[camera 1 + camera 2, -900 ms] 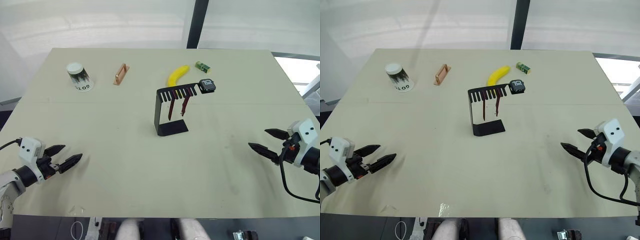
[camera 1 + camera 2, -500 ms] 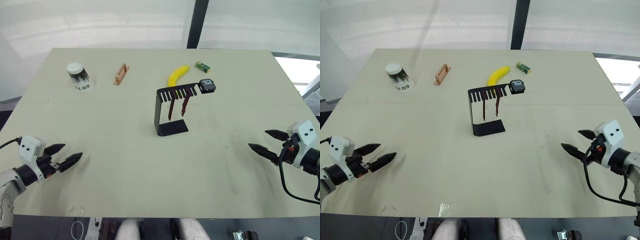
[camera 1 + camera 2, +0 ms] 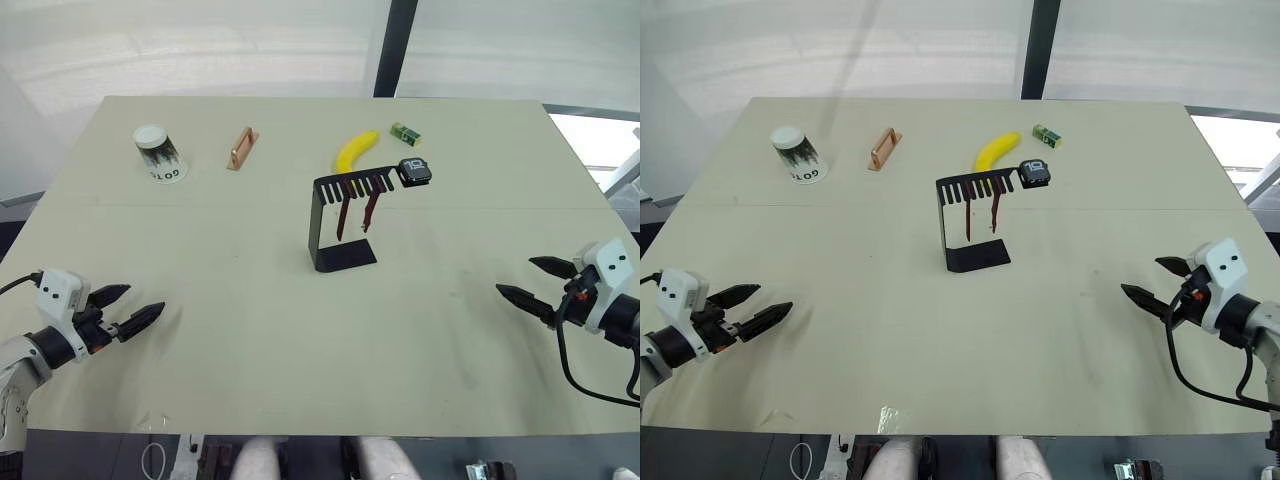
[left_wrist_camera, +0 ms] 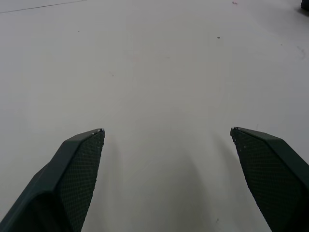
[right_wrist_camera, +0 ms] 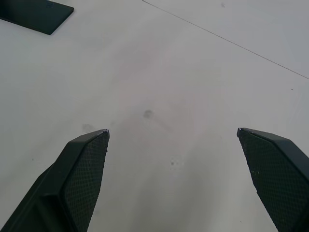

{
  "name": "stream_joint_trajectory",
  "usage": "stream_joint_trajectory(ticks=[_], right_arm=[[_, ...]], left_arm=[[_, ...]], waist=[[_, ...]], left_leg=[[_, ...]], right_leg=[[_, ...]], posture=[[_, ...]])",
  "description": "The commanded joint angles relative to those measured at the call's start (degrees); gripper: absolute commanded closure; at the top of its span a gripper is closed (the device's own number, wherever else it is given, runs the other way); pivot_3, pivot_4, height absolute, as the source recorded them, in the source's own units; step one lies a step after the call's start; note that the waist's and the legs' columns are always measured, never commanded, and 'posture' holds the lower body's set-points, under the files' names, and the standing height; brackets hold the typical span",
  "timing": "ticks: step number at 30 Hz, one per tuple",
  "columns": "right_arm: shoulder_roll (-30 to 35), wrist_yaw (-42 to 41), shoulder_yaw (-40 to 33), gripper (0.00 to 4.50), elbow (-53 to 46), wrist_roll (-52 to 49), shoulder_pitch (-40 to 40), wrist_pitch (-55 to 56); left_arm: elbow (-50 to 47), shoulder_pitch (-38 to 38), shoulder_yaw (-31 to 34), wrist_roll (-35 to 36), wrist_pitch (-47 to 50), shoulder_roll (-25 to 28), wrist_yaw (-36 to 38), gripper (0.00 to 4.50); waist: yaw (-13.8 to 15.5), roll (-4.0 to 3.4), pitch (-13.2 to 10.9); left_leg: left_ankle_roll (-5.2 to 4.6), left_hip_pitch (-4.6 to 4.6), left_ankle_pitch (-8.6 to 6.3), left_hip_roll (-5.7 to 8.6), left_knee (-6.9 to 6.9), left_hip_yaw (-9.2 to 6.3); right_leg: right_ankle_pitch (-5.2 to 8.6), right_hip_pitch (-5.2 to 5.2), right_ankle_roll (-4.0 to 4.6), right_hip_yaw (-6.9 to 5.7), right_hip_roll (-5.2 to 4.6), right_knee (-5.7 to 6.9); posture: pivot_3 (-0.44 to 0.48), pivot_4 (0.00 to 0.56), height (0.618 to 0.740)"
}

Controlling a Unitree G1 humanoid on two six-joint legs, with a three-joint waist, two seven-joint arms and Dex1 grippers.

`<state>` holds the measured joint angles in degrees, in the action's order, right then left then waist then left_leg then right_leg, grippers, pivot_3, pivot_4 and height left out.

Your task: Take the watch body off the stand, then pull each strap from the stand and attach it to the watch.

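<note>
From the left eye, the stand (image 3: 340, 225) sits mid-table with the watch (image 3: 414, 171) on the ring end of its top arm and two straps (image 3: 356, 212) hanging from the comb slots; how they hook in is too small to tell. A banana (image 3: 355, 150) and green box (image 3: 404, 132) lie just behind, a copper handle (image 3: 241, 147) and cup (image 3: 159, 153) farther left. The left gripper (image 3: 133, 309) hovers spread apart near the table's near-left edge, its arm cut off by the frame.

From the right eye, the right gripper (image 3: 1152, 283) hangs spread wide by the near-right edge, well apart from the stand, with bare table (image 3: 1060, 330) between.

The left wrist shows fingers (image 4: 79, 169) parted over bare tabletop.

The right wrist shows fingers (image 5: 82, 169) parted, with the stand's base cut off at a corner.
</note>
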<state>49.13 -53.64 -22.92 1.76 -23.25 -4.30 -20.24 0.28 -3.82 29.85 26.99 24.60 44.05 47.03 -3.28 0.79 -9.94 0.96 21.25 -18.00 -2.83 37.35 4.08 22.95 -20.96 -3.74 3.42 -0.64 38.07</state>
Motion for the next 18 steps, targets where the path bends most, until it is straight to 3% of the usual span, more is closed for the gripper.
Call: stream_joint_trajectory(ticks=[1,10,18], right_arm=[[-1.5,4.0,-2.5,0.0,-6.4,-2.3,0.3,-2.3],[-9.4,19.6,-4.5,0.0,-33.0,-11.3,2.8,-16.5],[-17.5,44.3,-2.1,0.0,-47.5,-23.1,-11.4,-33.9]], left_arm=[[-7.0,0.3,1.6,4.0,2.3,1.3,1.3,0.02],[-23.6,8.8,-5.5,15.8,12.3,6.0,6.3,0.02],[-25.0,25.8,-14.9,20.6,15.8,3.8,5.1,0.02]], waist=[[0.0,0.0,0.0],[0.2,0.0,0.0],[-0.1,0.01,0.0]], left_leg=[[0.0,0.01,0.0,0.0,0.0,0.0],[0.07,0.02,0.04,0.02,0.02,-0.08],[0.22,0.09,0.12,0.04,0.04,-0.09]], right_leg=[[0.0,0.0,0.0,0.0,0.0,0.02],[0.0,0.04,-0.01,-0.02,0.01,0.29],[0.0,-0.12,-0.01,0.03,0.12,0.47]], posture=[[0.0,0.15,0.74],[0.0,0.15,0.74],[0.0,0.15,0.74]])
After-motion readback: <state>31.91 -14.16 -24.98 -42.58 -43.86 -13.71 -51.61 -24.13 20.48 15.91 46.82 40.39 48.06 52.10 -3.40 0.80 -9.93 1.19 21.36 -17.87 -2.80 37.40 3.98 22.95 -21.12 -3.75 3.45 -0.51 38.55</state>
